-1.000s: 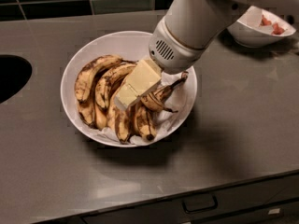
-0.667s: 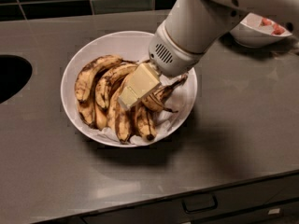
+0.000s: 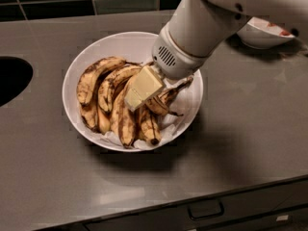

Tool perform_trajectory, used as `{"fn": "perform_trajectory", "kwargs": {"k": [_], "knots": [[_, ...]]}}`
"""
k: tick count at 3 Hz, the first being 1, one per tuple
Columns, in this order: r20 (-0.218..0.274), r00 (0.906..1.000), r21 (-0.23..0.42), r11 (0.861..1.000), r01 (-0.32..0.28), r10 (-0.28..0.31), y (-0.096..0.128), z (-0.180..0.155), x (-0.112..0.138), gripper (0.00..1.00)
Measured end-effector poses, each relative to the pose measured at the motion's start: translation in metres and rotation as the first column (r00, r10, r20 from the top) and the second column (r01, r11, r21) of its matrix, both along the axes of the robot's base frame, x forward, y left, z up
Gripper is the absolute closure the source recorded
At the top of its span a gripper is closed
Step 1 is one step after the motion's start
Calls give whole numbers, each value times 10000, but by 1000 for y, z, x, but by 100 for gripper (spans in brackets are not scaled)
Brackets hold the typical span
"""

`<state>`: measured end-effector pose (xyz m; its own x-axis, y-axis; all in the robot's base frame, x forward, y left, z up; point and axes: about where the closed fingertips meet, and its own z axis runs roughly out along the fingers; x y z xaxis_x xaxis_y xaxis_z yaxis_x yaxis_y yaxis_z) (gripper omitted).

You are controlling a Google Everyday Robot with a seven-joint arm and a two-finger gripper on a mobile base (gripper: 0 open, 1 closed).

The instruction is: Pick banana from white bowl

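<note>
The wide white bowl [image 3: 98,49] with crumpled white paper lining sits on the grey counter and holds several overripe, brown-streaked bananas. The most strongly arched banana [image 3: 96,75] lies along the bowl's left side. My gripper [image 3: 142,88], cream-coloured on a white wrist, reaches down from the upper right. It sits low over the middle bananas [image 3: 120,114], just right of the arched one. It hides part of the bananas beneath it. I cannot tell whether it touches any of them.
A smaller white bowl [image 3: 260,37] with red bits stands at the back right, partly behind my arm. A dark round opening [image 3: 12,78] is in the counter at the left. Drawer fronts with a handle [image 3: 206,210] run below the front edge.
My arm and gripper have sunk slightly towards the bananas. The bananas and the bowl have not moved.
</note>
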<state>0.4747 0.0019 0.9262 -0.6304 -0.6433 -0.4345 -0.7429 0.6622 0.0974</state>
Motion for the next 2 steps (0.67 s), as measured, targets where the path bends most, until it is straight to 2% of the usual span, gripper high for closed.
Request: {"fn": "perform_trajectory", "kwargs": {"k": [1,2], "knots": [[64,9999,-84,9999,136,-135,-2,-1,1,21],[43,9994,-95,9994,336,-336,-8,-5,1,31]]}}
